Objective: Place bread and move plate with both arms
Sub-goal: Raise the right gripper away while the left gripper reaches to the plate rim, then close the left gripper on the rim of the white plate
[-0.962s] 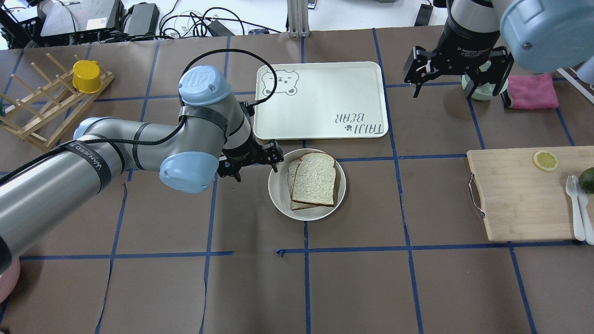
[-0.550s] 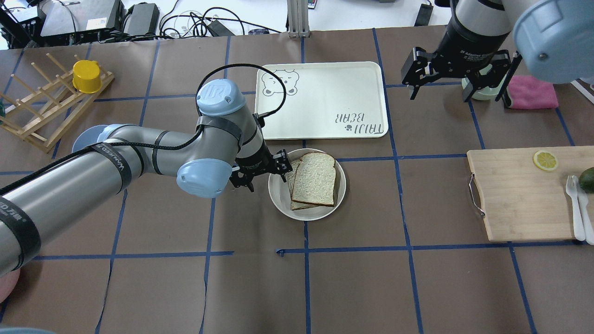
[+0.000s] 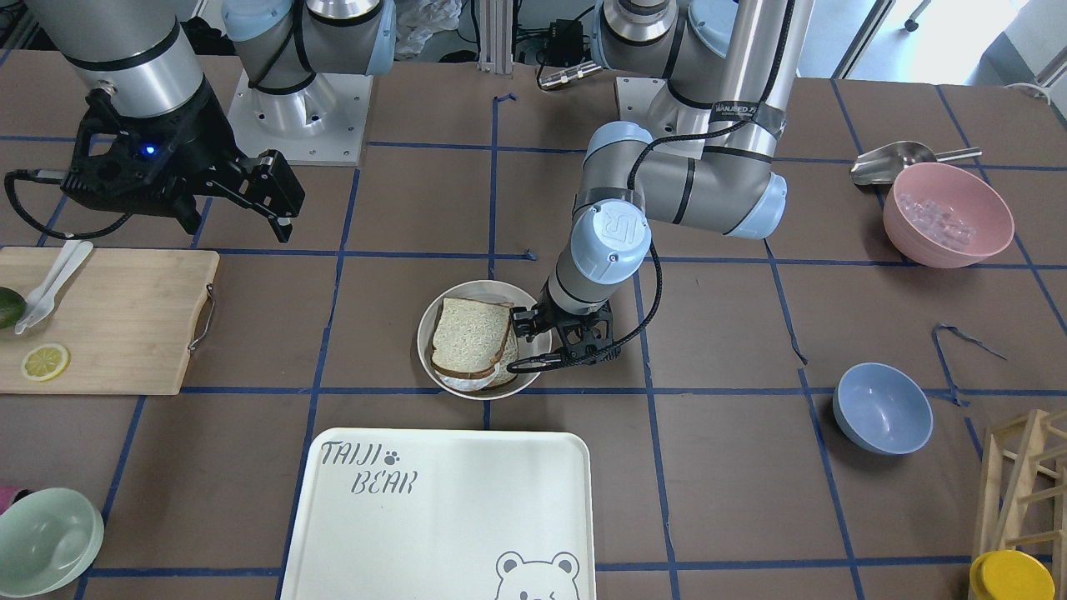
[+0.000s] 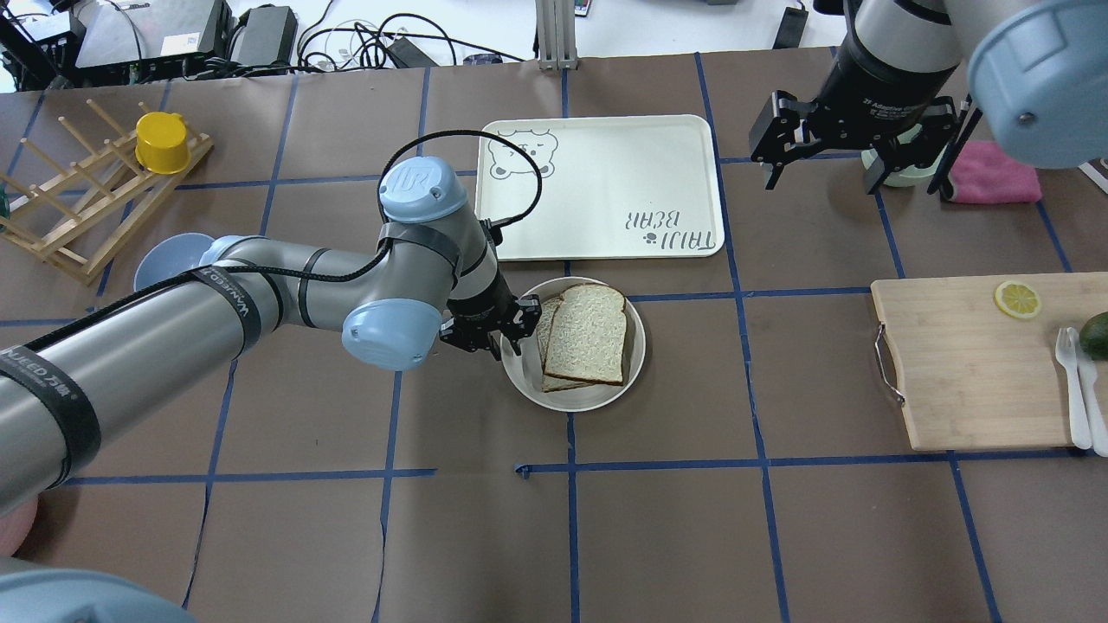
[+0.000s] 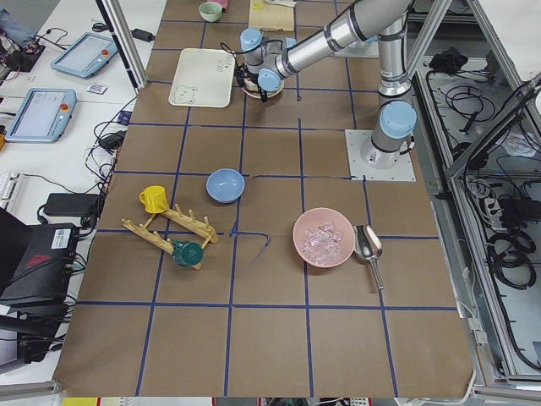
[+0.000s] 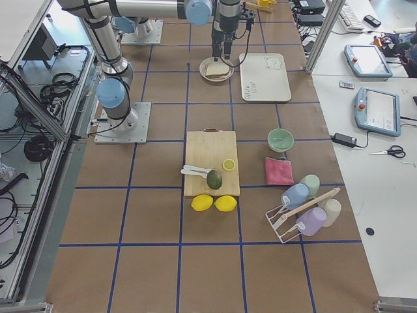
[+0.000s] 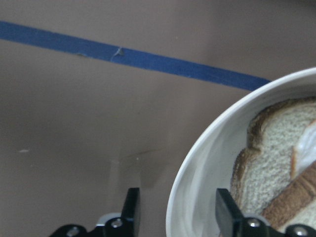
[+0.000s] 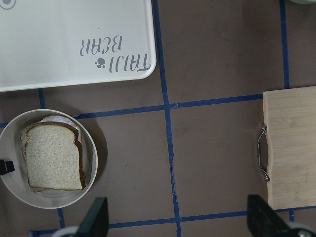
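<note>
The plate [image 4: 590,401] sits mid-table, just in front of the bear tray. The bread [image 4: 589,333] lies on it, overlapping a smaller slice [image 4: 546,317] beneath. My left gripper [image 4: 500,334] is open and low at the plate's left rim. In the left wrist view the gripper [image 7: 177,213] has one finger outside the rim [image 7: 197,168] and one inside, neither touching it. My right gripper [image 4: 855,160] is open wide and empty, held high at the back right. Its wrist view shows the plate [image 8: 92,163] and bread [image 8: 52,158] far below.
The white bear tray [image 4: 597,186] lies just behind the plate. A wooden cutting board [image 4: 969,363] with a lemon slice and cutlery is at the right. A pink cloth [image 4: 995,173], a drying rack [image 4: 86,199] with a yellow cup [image 4: 162,143] and a blue bowl [image 3: 882,408] also stand around.
My left gripper has moved right and down from beside the plate, and its fingers now straddle the left rim. The right arm has shifted slightly; the plate and bread have not moved.
</note>
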